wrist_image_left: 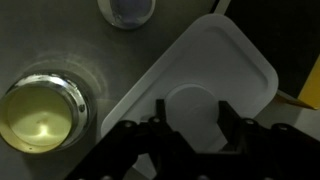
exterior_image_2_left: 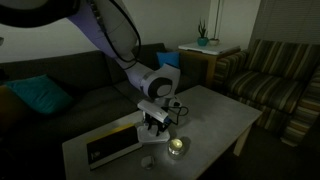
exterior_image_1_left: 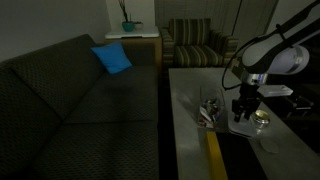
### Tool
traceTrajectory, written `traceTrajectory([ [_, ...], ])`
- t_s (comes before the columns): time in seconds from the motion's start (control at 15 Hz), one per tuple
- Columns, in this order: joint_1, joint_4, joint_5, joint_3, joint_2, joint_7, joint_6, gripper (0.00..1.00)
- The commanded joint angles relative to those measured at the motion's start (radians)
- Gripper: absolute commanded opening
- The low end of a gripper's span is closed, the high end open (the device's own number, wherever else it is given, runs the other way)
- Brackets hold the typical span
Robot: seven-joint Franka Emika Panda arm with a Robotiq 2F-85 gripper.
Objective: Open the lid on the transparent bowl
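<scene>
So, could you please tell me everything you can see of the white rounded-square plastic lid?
In the wrist view the pale white, rounded-square plastic lid looks shallow, with a narrow rim and a round knob in the middle. It sits turned diagonally over the grey tabletop, beside a round shiny gold-tinted tin. The claw straddles the knob, one finger on each side; they pinch it. What lies beneath the lid is hidden.
</scene>
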Motion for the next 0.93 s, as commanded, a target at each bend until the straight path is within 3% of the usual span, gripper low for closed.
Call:
traceTrajectory([
  [0.0, -0.014, -0.01, 0.02, 0.008, 0.0, -0.006, -0.023, 0.29],
  [0.6, -0.02, -0.008, 0.041, 0.009, 0.0, 0.027, -0.028, 0.29],
  [0.67, -0.022, -0.007, 0.045, 0.009, 0.0, 0.031, -0.031, 0.79],
  [0.73, -0.023, -0.007, 0.047, 0.009, 0.0, 0.036, -0.031, 0.81],
  [0.87, -0.027, -0.007, 0.057, 0.012, 0.0, 0.04, -0.03, 0.94],
])
